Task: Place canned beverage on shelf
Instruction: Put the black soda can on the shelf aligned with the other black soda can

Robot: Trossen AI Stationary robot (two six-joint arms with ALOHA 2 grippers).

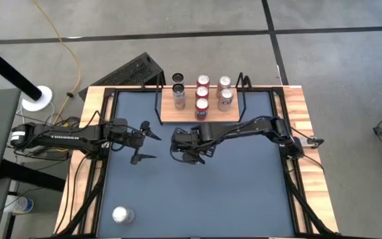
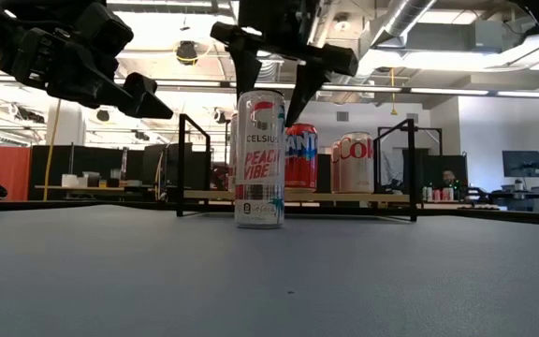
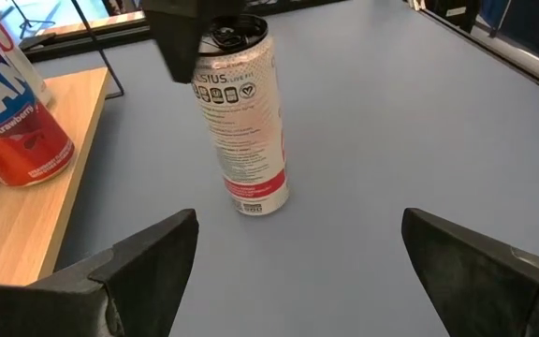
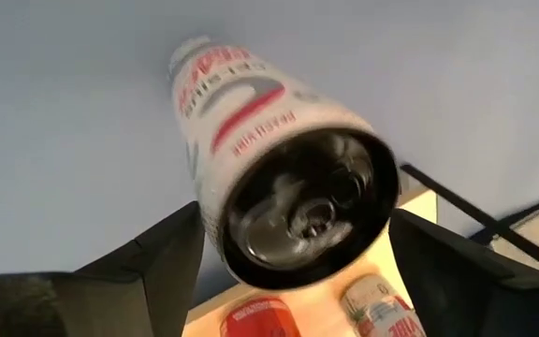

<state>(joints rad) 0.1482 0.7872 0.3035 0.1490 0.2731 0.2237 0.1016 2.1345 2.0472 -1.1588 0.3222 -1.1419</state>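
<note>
A tall white Celsius can (image 2: 258,159) stands upright on its base on the dark-blue tabletop, just in front of the shelf; it also shows in the left wrist view (image 3: 241,122). My right gripper (image 2: 268,105) hangs over it, open, one finger on each side of the can's top (image 4: 298,197). My left gripper (image 1: 144,143) is open and empty to the can's left. The shelf (image 1: 178,114), a light-wood board on a black wire frame, stands at the table's far edge and holds several cans.
The shelf's cans stand in rows: dark-topped ones (image 1: 178,91), red ones (image 1: 202,93), silver ones (image 1: 225,97). The board's near left part is bare. Another can (image 1: 122,214) stands at the table's near left corner. Wooden rails (image 1: 307,133) edge the table.
</note>
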